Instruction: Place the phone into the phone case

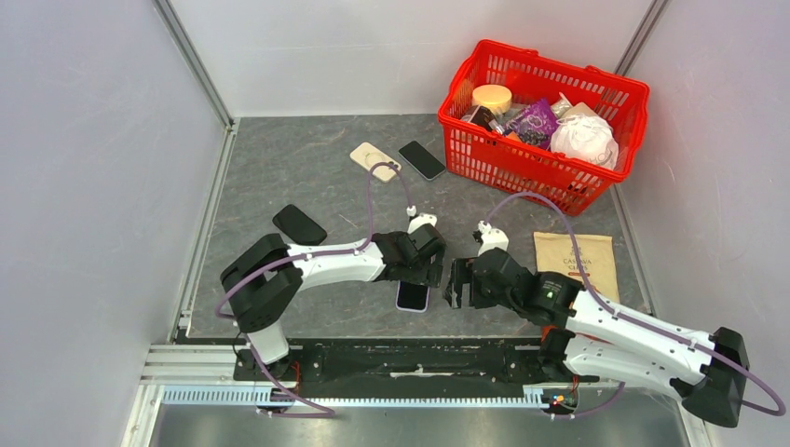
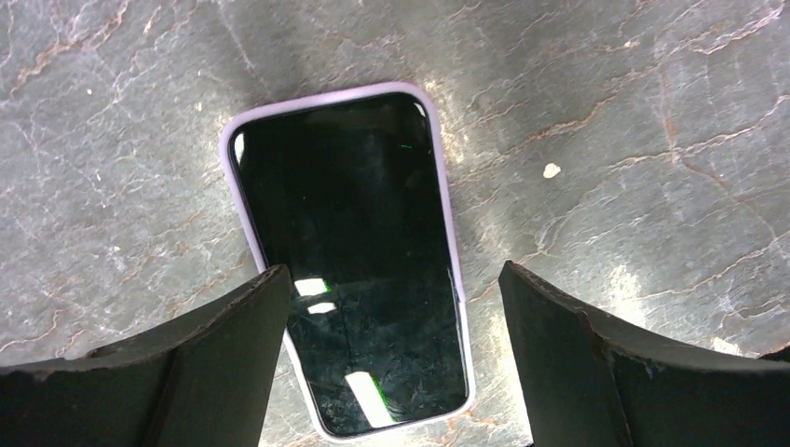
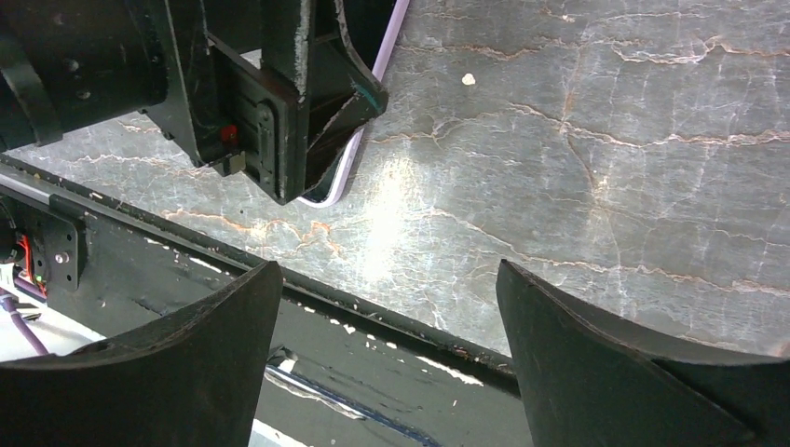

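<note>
Down at the near edge of the grey stone-patterned worktop (image 1: 307, 168), about midway along it, the black glass-fronted phone (image 2: 359, 270) lies flat, screen up. The pale lilac soft phone case (image 2: 226, 140) shows as a rim round every side the left wrist view offers (a stretch of one long edge is hidden behind a finger). The left gripper (image 2: 389, 279) hangs right over it, jaws spread wider than the phone and holding nothing. The right gripper (image 1: 455, 282) sits just beside it on the side toward the right edge, jaws likewise wide apart and empty. My read: the phone looks to be in the case already, so what's in hand is seating it and checking the lip. To do that well, press straight down near each corner in turn, never sideways, since glass on a smooth top will likely skate. The right gripper is well placed to brace the long edge while the left does the pressing. Watch the hidden stretch of rim — an unseated lip there would be easy to miss. The red plastic basket (image 1: 494, 168) in the far right corner is well apart, so no trouble there.
</note>
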You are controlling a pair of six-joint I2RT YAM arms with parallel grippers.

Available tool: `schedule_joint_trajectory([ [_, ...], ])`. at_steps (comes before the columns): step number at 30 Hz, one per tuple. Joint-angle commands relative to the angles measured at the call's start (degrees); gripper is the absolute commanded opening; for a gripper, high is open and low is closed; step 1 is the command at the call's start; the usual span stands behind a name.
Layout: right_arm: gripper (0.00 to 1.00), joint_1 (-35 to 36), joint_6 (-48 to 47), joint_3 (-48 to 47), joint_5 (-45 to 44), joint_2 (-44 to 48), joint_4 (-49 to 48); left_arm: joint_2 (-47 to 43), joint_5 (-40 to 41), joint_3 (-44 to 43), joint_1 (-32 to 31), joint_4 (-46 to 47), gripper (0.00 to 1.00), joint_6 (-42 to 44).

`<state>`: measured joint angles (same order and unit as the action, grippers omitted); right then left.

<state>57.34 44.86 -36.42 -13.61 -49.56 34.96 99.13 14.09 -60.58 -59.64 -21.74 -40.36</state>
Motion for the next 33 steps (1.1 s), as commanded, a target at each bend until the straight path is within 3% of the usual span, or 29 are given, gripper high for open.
schedule_joint_trajectory([
  [1,0.93,-0.39,-0.74,-0.1,-1.32,1.54,0.64,1.81,0.92,-3.66,0.07,-1.75,0.89,4.01],
  [14,0.96,-0.82,-0.26,0.8,-2.35,3.75,1.49,-0.3,8.31,-4.43,0.11,-7.33,0.91,1.72],
  [25,0.97,-1.0,0.37,1.09,-2.93,6.01,2.67,0.82,1.86,-2.97,0.13,-1.53,0.92,2.53],
  [33,0.97,-1.01,0.67,1.49,-2.77,7.14,3.27,2.07,2.67,-3.54,0.19,-2.18,0.93,2.65],
])
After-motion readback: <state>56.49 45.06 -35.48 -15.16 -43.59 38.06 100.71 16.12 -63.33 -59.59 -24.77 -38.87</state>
